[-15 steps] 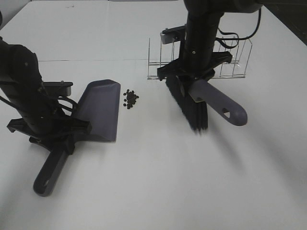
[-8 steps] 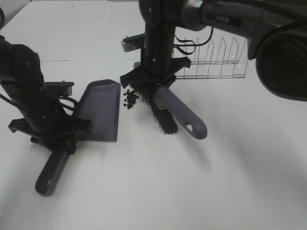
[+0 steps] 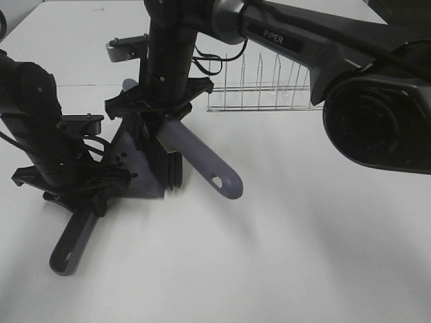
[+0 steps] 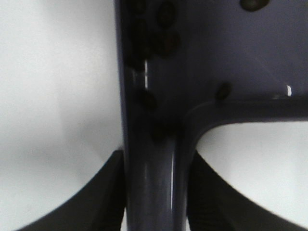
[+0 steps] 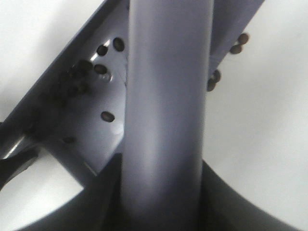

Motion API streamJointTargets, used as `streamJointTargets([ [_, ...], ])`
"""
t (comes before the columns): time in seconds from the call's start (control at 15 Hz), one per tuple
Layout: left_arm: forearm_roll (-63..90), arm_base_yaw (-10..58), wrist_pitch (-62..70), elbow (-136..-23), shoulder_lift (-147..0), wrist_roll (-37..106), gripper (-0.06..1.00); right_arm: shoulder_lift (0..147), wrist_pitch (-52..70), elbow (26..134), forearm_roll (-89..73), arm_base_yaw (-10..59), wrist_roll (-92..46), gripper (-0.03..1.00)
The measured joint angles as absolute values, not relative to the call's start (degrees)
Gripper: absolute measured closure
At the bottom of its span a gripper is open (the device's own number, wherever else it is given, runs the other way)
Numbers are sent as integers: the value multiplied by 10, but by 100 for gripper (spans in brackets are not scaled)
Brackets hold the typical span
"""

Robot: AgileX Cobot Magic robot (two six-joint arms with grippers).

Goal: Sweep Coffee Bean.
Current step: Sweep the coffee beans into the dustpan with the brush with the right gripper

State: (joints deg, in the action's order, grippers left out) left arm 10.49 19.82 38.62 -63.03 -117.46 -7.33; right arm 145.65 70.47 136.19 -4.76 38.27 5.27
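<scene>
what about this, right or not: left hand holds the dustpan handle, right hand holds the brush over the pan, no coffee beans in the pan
Wrong on the beans: the right wrist view shows several coffee beans lying in the dustpan. The rest holds: left hand on the dustpan handle, right hand holding the brush over it.

The white worktop point(image 3: 303, 242) carries a grey dustpan point(image 3: 135, 180). It lies flat, with its handle below the left end effector point(image 3: 79, 190) and its pan below the right end effector point(image 3: 163, 121). A wire rack point(image 3: 262, 91) stands on the worktop beside the right end effector, on the side away from the left one. A few coffee beans point(image 5: 236, 48) lie in the dustpan.
</scene>
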Motion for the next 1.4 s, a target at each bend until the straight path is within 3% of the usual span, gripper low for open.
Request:
streamJointTargets([
  [0.4,105,198,387,-630,-1175,-73,63,1377,706,1369,72,365,53,71],
  [0.67,105,198,387,-631,-1175,-73,63,1316,706,1354,81,305,52,71],
  [1.0,105,198,388,-631,-1175,-73,63,1243,706,1247,99,223,49,71],
  [1.4,93,198,388,-631,-1175,-93,63,1340,707,1176,83,280,51,71],
])
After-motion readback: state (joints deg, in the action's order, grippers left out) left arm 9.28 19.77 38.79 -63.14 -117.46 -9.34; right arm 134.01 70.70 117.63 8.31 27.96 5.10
